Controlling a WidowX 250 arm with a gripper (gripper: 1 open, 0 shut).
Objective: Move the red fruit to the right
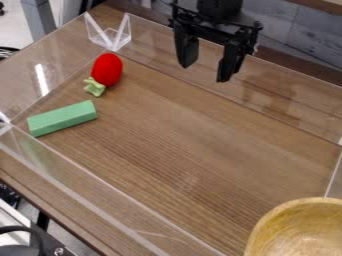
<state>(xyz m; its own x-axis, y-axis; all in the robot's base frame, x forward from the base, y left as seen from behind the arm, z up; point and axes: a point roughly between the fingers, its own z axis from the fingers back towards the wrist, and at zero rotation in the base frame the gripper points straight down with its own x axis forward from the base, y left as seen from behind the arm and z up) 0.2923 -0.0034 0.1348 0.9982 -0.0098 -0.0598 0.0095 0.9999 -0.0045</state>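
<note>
The red fruit [106, 68], a small strawberry with a pale green cap at its lower end, lies on the wooden table toward the far left. My black gripper [203, 60] hangs above the table at the top centre, pointing down, to the right of the fruit and well apart from it. Its fingers stand open with nothing between them.
A flat green block [63, 118] lies in front of the fruit near the left edge. Clear acrylic walls [107, 35] ring the wooden table [201, 140]. A yellow bowl's rim [301, 232] shows at the bottom right corner.
</note>
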